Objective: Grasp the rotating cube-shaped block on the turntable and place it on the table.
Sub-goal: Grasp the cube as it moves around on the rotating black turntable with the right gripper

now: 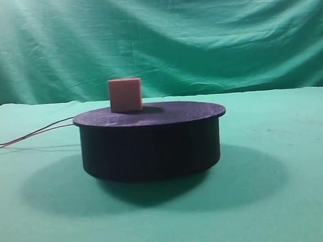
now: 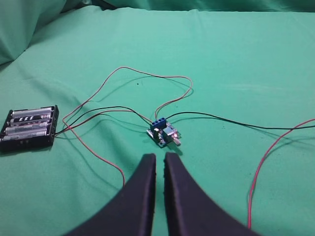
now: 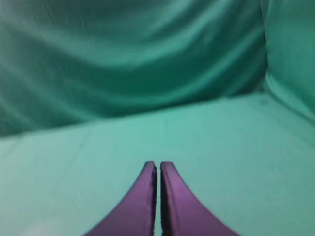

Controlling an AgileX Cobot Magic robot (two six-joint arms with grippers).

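No writing to read. Block on turntable. Wires cut off at left. Left gripper and right gripper pinched narrow, holding nothing.

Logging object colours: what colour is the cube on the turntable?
Pinkish-orange cube; clearest in the exterior high view.

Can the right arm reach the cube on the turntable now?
Probably yes: the cube sits exposed on the turntable top with nothing around it, though the right end effector is shut.

1 cube, 1 turntable, 1 batt pack, 2 claws.
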